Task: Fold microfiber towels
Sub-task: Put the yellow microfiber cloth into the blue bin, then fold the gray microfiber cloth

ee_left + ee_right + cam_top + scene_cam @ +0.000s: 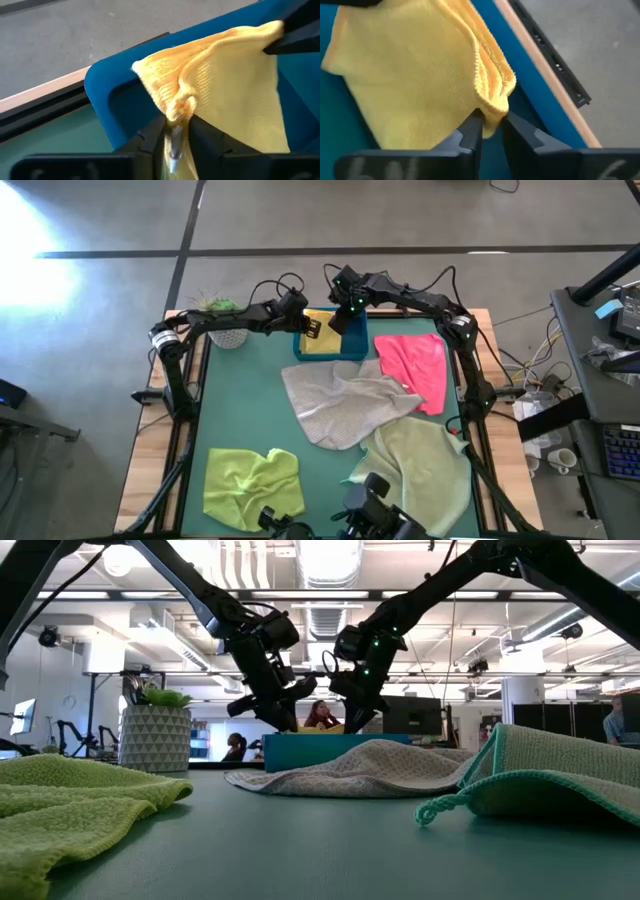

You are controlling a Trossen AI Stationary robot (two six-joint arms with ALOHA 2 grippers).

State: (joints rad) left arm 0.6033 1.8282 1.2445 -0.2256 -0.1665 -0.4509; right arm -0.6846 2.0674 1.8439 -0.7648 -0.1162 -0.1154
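You had both pincers, left [175,131] and right [491,126], clenched on the yellow towel [322,340] over the tray [330,356] near the bench's far edge.

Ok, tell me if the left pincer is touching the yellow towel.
Touching. The left wrist view shows the left pincer closed on a bunched edge of the yellow towel over the blue tray.
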